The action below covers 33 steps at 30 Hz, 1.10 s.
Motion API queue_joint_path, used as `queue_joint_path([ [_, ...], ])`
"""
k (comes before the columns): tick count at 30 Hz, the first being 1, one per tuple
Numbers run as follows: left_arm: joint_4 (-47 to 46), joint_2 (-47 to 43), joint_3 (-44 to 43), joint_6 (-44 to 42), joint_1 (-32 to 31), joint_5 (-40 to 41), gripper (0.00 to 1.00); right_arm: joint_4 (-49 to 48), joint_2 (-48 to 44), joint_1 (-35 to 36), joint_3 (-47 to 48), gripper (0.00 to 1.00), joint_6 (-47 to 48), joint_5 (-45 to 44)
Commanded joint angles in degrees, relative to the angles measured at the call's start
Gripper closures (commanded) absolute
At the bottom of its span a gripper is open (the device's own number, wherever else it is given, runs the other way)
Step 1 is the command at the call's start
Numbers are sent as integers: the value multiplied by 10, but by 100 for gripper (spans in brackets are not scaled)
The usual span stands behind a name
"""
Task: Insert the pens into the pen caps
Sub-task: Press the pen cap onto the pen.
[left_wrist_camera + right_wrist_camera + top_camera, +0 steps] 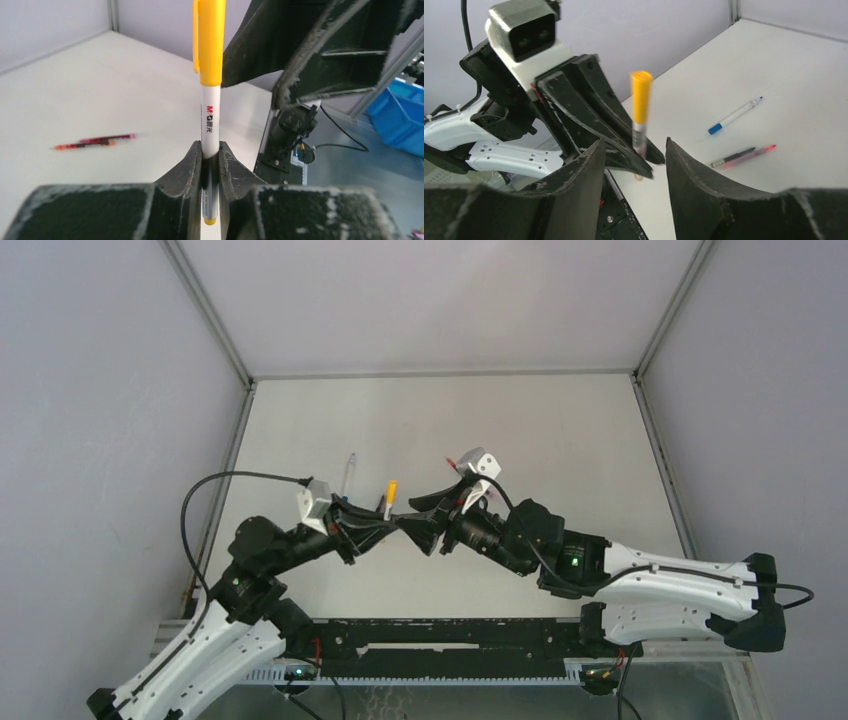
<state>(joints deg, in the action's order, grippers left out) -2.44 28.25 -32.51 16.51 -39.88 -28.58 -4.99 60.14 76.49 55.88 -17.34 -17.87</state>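
A pen (210,125) with a white barrel stands upright, and a yellow pen cap (209,40) sits on its top end. My left gripper (210,160) is shut on the barrel's lower part. In the top view this pen (390,498) is held above the table's near middle by the left gripper (388,523). My right gripper (634,141) is open, its fingers on either side of the yellow pen (641,100) without touching it; from above, the right gripper (418,520) faces the left one tip to tip.
A blue-ended pen (735,115) lies on the white table (560,440), seen from above as the blue-ended pen (349,472). A black pen and a red pen (741,156) lie side by side. A black rail (450,640) runs along the near edge.
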Motion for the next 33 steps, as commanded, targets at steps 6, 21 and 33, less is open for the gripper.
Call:
queue_joint_path([
  [6,-68,-132,36,-51,0,34,100,19,-85,-5,5,42,156,108],
  [21,-134,-183,43,-120,1,-148,100,23,-157,-39,-23,41,272,236],
  [33,-166,-177,47,-75,0,-133,100,12,-154,-46,-31,42,261,237],
])
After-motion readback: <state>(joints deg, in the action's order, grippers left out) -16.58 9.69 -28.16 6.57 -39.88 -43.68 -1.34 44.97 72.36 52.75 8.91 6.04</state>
